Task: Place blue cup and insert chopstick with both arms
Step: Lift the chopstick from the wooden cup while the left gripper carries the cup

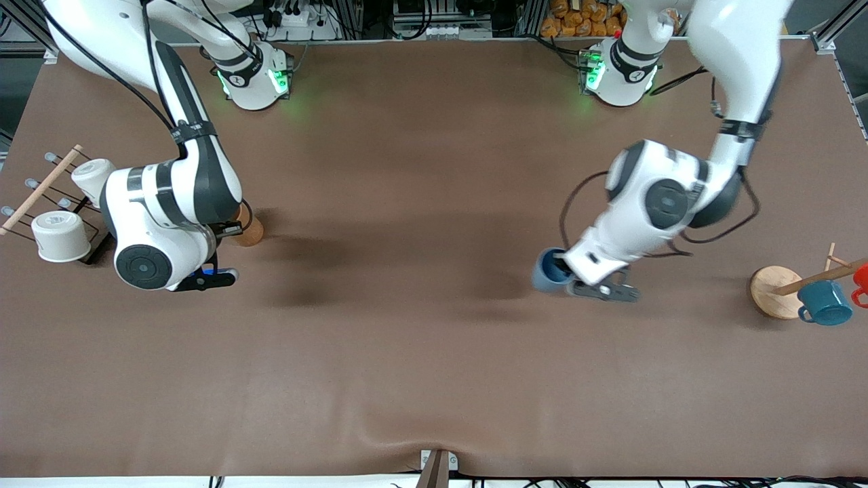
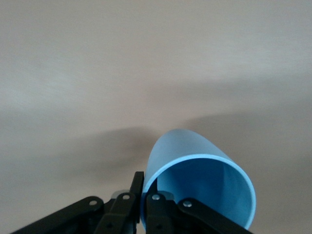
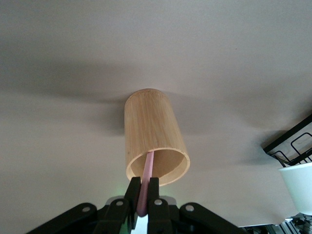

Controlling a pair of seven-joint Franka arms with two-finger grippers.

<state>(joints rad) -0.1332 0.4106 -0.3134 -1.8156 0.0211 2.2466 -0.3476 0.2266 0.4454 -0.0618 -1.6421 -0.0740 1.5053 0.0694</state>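
Note:
My left gripper is shut on the rim of the blue cup, one finger inside and one outside. It holds the cup tilted over the table toward the left arm's end. In the left wrist view the cup opens toward the camera beside the gripper. My right gripper is shut on the pale-pink chopstick, seen in the right wrist view between the fingers of the gripper. The stick's other end reaches into the mouth of a brown cylindrical cup. That cup stands toward the right arm's end.
A black wire rack with wooden rods and white cups stands at the right arm's end. A wooden mug tree with a teal mug and a red mug stands at the left arm's end.

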